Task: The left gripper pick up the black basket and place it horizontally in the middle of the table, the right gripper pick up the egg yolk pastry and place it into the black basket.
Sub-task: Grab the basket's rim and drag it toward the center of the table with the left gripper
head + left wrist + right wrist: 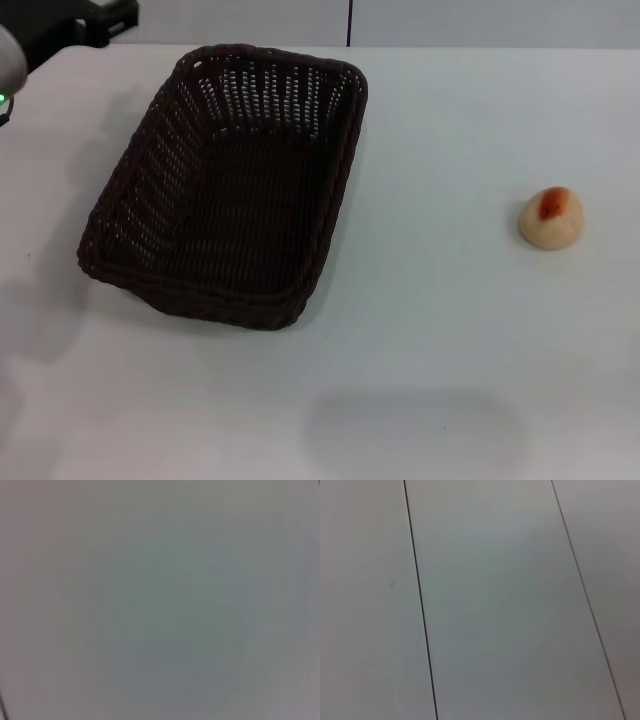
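Black basket [225, 185]: left-centre of the head view, resting on the white table [440, 350], long axis running toward upper frame. Egg yolk pastry [551, 218]: right side, well apart from basket. Left gripper [85, 22]: upper left corner, finger state cannot be told.

The silver-grey left arm with its glowing green ring light [5, 75] enters the head view only at the upper left corner. A black left gripper [95, 20] projects from it; its finger state is not discernible. The right arm is out of view.
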Controlling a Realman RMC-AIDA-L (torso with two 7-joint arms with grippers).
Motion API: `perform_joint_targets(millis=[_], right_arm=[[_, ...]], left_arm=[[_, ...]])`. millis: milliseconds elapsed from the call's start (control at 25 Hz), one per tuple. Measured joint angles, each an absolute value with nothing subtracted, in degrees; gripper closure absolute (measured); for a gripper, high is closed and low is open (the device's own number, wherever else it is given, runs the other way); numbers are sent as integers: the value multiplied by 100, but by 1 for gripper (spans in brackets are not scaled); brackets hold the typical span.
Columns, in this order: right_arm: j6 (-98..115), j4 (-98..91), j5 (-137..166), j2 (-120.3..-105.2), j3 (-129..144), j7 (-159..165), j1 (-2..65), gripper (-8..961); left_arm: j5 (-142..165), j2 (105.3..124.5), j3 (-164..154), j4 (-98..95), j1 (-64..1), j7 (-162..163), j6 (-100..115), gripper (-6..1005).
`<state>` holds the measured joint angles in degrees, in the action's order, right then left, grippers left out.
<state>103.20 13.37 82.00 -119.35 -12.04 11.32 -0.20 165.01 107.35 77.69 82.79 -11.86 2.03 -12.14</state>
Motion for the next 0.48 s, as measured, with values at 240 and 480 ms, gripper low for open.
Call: perform_joint_targets(millis=[240,480], right_arm=[[10275,1319,8200,-11935,-1204,1136,-28,120],[10257,1293,8200,-11935,-1197,1135,-59,120]], left_arm=[[16260,11593,8831,9582,-1502,-1479,-4193,185],[15691,11776,9375,9791,-1877,-2134,-5484,190]])
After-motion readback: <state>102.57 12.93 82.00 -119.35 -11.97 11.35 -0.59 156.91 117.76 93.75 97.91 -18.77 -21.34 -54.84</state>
